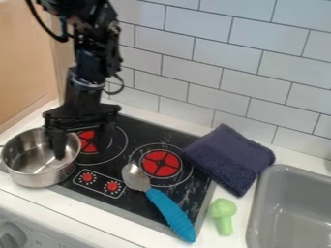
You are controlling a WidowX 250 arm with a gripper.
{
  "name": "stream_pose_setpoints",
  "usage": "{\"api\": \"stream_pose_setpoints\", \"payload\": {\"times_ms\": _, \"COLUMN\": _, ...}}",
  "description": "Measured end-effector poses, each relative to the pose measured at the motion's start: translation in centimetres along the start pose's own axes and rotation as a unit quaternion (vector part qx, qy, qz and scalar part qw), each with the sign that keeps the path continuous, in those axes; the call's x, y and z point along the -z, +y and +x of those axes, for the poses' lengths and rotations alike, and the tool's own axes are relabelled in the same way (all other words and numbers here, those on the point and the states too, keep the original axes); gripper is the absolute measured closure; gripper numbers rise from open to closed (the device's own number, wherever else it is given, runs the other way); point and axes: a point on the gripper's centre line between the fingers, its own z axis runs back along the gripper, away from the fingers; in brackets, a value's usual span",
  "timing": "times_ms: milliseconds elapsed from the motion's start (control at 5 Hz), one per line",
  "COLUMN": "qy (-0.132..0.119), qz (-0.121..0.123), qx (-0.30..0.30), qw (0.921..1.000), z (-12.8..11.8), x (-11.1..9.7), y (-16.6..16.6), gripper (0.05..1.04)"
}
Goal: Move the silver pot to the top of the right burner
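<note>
1. Silver pot [37,180] at left edge of black cooktop [143,199]; gripper [59,149] reaches inside. Jaw gap, hold: cannot tell.
2. Blue-handled spoon [169,209] beside right burner [161,163]; navy cloth [227,156] at far right.
3. White counter [223,240], grey sink [255,213] right, tiled wall [252,72] far.

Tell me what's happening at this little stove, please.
The robot arm's gripper is down inside the silver pot, which sits at the stove's left edge, partly over the counter. Whether it has hold of the pot is hard to tell. The pot is not yet on the right burner; a spoon with a blue handle lies with its head over that burner's edge, and a folded dark cloth lies just beyond.
</note>
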Motion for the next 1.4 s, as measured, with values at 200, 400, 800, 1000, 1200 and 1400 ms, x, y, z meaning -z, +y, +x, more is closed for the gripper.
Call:
{"api": "stream_pose_setpoints", "payload": {"times_ms": 200, "qy": 0.004, "qz": -0.003, "qx": 0.019, "qw": 0.9998, "z": 0.07, "x": 0.77, "y": -0.29, "gripper": 0.466}}
{"api": "stream_pose_setpoints", "payload": {"times_ms": 400, "qy": 0.008, "qz": 0.006, "qx": 0.018, "qw": 0.9998, "z": 0.00, "x": 1.23, "y": -0.22, "gripper": 0.769}}
{"api": "stream_pose_setpoints", "payload": {"times_ms": 800, "qy": 0.006, "qz": 0.017, "qx": 0.023, "qw": 0.9996, "z": -0.12, "x": 1.35, "y": -0.38, "gripper": 1.017}}
{"api": "stream_pose_setpoints", "payload": {"times_ms": 1000, "qy": 0.006, "qz": 0.016, "qx": 0.023, "qw": 0.9996, "z": -0.14, "x": 1.35, "y": -0.39, "gripper": 1.020}}
{"api": "stream_pose_setpoints", "payload": {"times_ms": 1200, "qy": 0.006, "qz": 0.017, "qx": 0.023, "qw": 0.9996, "z": -0.12, "x": 1.35, "y": -0.38, "gripper": 1.020}}
{"api": "stream_pose_setpoints", "payload": {"times_ms": 1400, "qy": 0.004, "qz": 0.020, "qx": 0.027, "qw": 0.9994, "z": -0.15, "x": 1.29, "y": -0.31, "gripper": 1.020}}
